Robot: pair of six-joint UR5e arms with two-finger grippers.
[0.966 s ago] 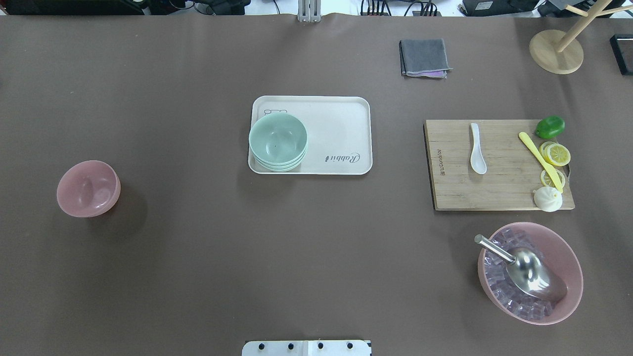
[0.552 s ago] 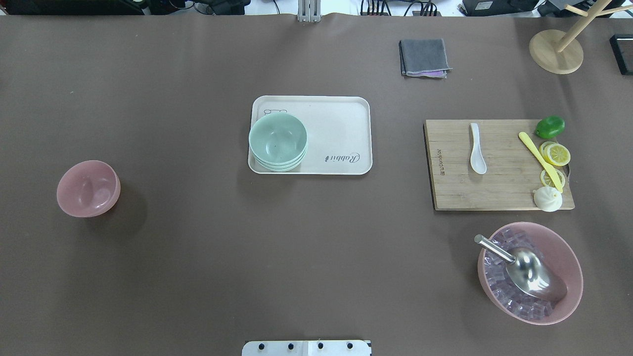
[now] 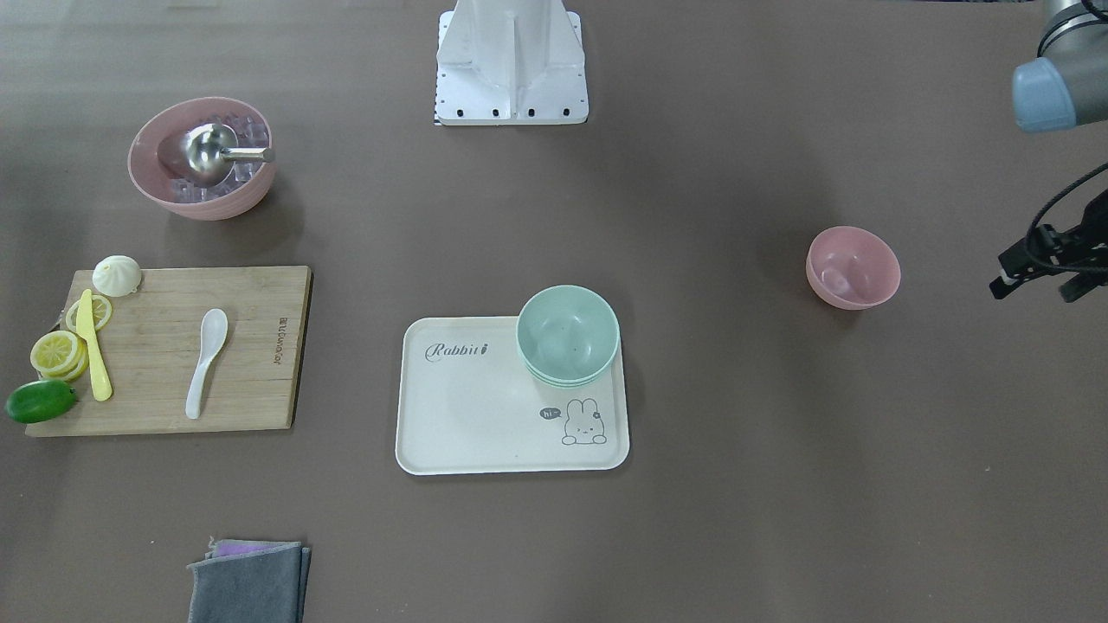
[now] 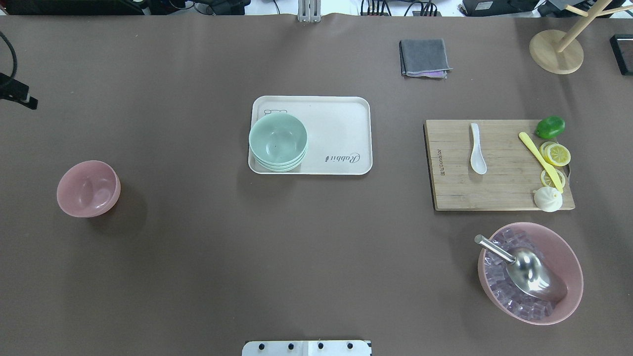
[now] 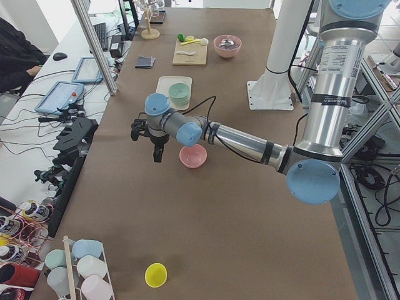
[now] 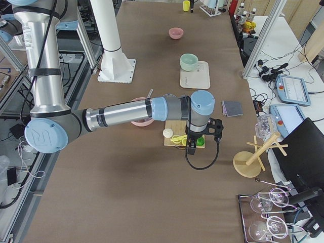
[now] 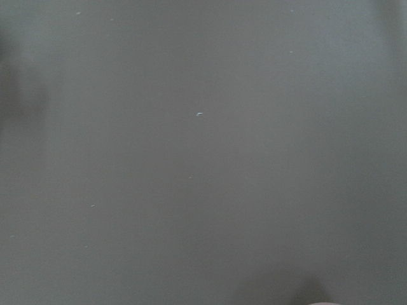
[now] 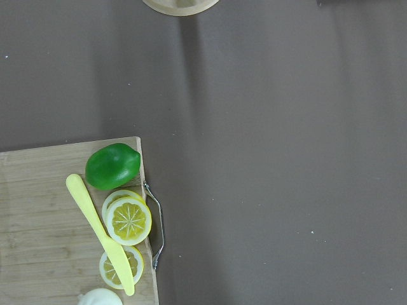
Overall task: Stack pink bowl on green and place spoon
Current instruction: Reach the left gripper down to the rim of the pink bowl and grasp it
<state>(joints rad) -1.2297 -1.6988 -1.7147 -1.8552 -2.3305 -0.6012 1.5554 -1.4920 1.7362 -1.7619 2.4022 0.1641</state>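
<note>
Stacking is unstarted: the pink bowl (image 4: 88,188) sits on the bench (image 4: 198,277) at nine o'clock of the green stack (image 4: 278,141), the spoon (image 4: 477,149) at three o'clock, while the left pincer (image 3: 1039,281) and right pincer (image 6: 191,148) are both wide open.

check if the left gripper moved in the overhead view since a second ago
Yes. The left gripper has come in at the overhead view's left edge, beyond the pink bowl; earlier it was out of view.

A robotics lab, I'd say: two big grey arms (image 5: 244,140) reach over a brown-covered desk (image 4: 198,247), metal posts (image 5: 94,44) frame it, and a tablet (image 5: 59,95) with trailing cables sits on the side bench.
</note>
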